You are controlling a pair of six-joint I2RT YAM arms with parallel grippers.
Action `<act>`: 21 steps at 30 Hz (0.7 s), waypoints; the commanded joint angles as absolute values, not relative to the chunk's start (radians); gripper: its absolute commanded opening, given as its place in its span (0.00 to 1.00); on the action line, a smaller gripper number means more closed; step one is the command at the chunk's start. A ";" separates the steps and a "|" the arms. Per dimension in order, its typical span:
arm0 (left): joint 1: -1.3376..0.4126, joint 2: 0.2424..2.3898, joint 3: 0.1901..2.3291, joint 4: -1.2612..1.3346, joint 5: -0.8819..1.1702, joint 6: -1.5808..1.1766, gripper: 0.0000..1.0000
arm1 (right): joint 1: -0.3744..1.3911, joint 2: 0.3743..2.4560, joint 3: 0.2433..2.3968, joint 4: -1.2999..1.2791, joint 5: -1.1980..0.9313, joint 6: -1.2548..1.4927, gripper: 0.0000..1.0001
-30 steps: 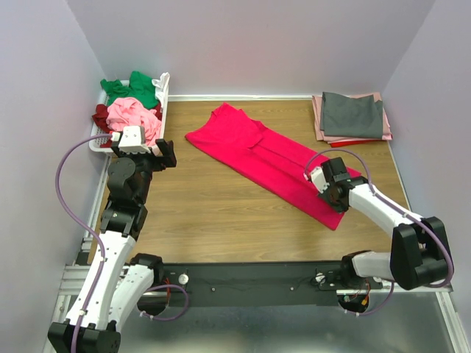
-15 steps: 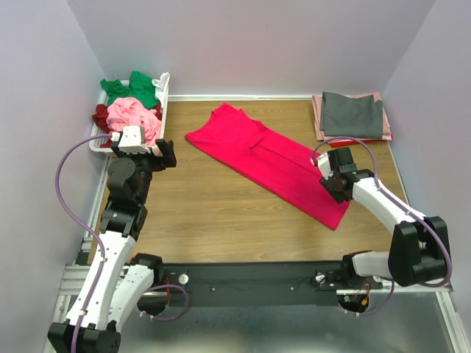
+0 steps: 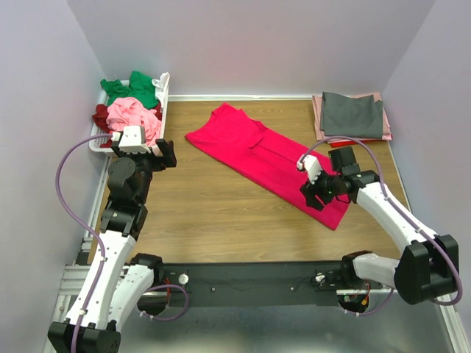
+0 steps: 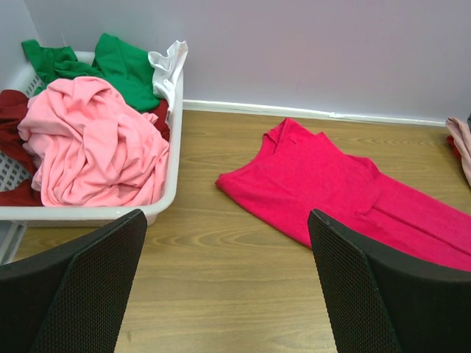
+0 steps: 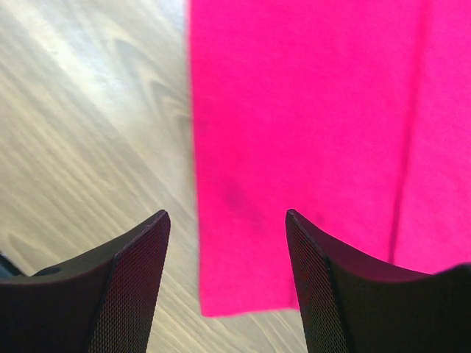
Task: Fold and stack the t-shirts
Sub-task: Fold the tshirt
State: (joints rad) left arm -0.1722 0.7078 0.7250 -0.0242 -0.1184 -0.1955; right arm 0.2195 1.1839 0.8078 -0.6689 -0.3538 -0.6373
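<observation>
1. The right gripper (image 3: 314, 191) holds its jaws spread wide with nothing between them. It sits low over the hem end of the crimson-pink t-shirt (image 3: 257, 158). The fingertips do not touch the cloth.
2. In the right wrist view, the shirt's long edge runs up between the two fingers (image 5: 132, 279). Its hem corner lies just below the gap, with bare table (image 5: 81, 110) under the left finger.
3. The step in hand looks like setting up a pinch on that hem corner for the next fold. The next move probably calls for pressing down, closing on every layer at the edge, then carrying it toward the collar end.
4. The shirt lies flat as a long, narrow strip stretching away from the gripper. A crease along its length suggests the sides are already folded in.
5. Beyond the right gripper, a folded stack (image 3: 352, 115) topped in grey waits.
6. The left gripper (image 3: 163, 153) is also wide and empty, beside the white basket (image 4: 173, 147) of loose t-shirts (image 4: 88, 147).
</observation>
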 commanded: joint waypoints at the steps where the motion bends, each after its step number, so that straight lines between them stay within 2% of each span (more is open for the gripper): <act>1: -0.172 0.710 0.723 -0.006 -0.109 -0.199 0.98 | 0.287 1.224 0.785 -0.643 -0.371 -0.624 0.71; 9: -0.172 0.718 0.726 -0.009 -0.123 -0.196 0.98 | 0.462 1.373 0.830 -0.548 -0.074 -0.560 0.68; 13: -0.172 0.729 0.723 -0.009 -0.127 -0.195 0.98 | 0.515 1.472 0.885 -0.525 -0.023 -0.537 0.67; 21: -0.172 0.733 0.726 -0.009 -0.127 -0.193 0.98 | 0.554 1.575 0.936 -0.515 0.035 -0.515 0.57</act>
State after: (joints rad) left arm -0.1722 0.7368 0.7250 -0.0246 -0.1188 -0.1951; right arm 0.5423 1.5497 0.9157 -0.5346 -0.0357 -0.5404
